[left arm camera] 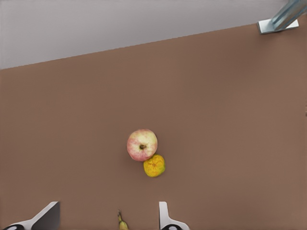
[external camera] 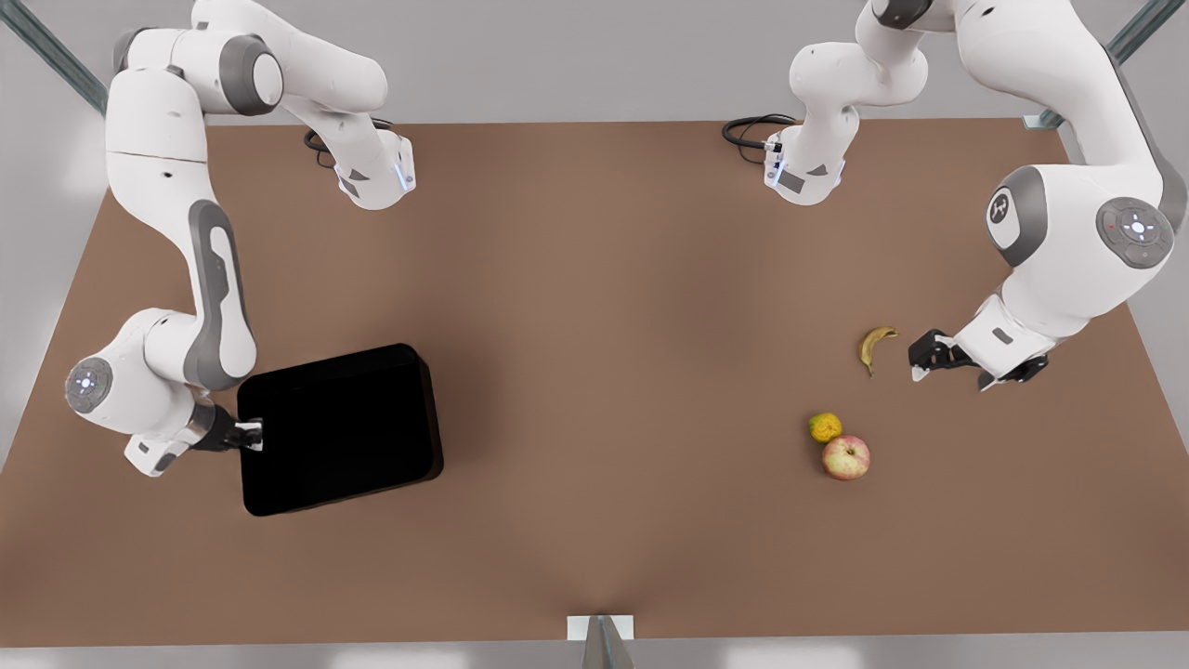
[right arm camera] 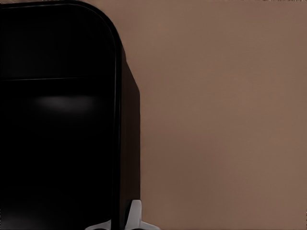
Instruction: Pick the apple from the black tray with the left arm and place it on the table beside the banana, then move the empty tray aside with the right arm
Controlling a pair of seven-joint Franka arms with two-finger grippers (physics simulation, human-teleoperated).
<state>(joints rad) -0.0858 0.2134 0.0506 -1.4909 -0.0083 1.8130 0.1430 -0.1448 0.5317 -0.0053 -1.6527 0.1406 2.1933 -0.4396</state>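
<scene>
Already the apple (external camera: 845, 457) rests on the table (external camera: 594, 279) near the banana (external camera: 874, 347), the left gripper (external camera: 921, 362) released beside it, while the right gripper (external camera: 249, 435) pinches the empty black tray's (external camera: 339, 427) rim to shift it.

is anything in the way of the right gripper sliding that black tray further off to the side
Nothing visible blocks it. The right gripper is clamped on the black tray's rim, with bare table around the tray. The apple, citrus and banana lie far across, near the open left gripper.
</scene>
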